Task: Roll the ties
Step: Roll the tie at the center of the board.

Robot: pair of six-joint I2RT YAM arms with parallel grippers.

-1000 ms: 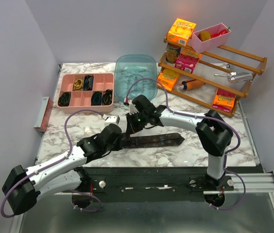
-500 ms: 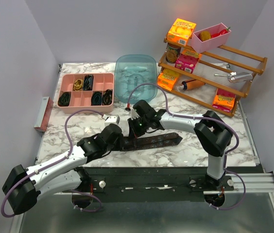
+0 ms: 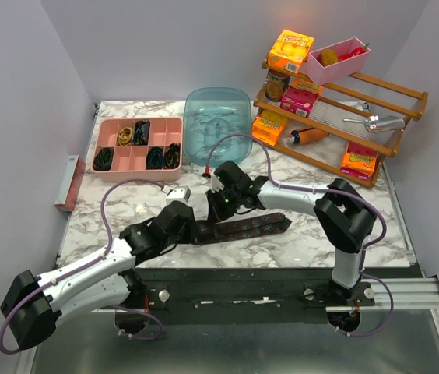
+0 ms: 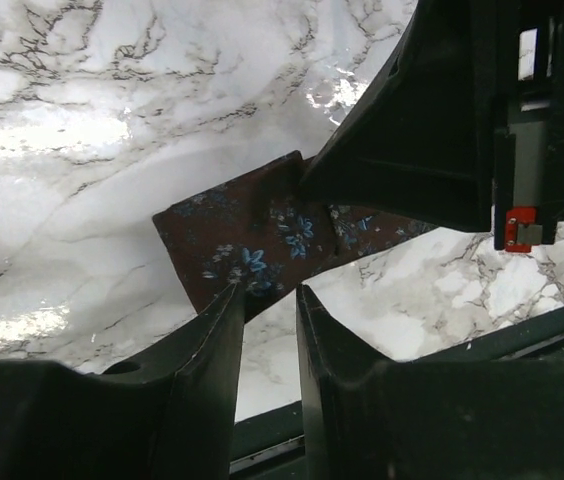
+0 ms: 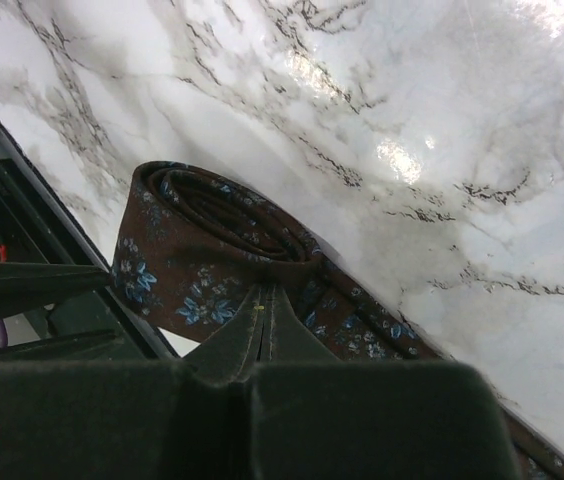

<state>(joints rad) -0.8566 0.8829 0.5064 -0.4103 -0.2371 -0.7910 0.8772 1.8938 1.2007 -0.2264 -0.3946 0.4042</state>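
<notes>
Keeping the coil (image 5: 222, 225) tight and square matters most: the closed right end effector (image 5: 262, 292) should pin it while the left end effector (image 4: 267, 300), jaws parted and clamping nothing, turns the edge over evenly. The brown tie (image 3: 243, 227) lies on the desk (image 3: 297, 251), nearer the arms than the pink tray (image 3: 138, 176). Both arms reach low, wrists angled down, meeting at the rolled end.

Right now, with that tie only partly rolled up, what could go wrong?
The coil of the tie looks loose, and the left claw is open, so it could spring undone. The shut right claw touches it at one spot only, so the roll may skew. The unrolled length lies near the front edge of the table and could slide off.
</notes>
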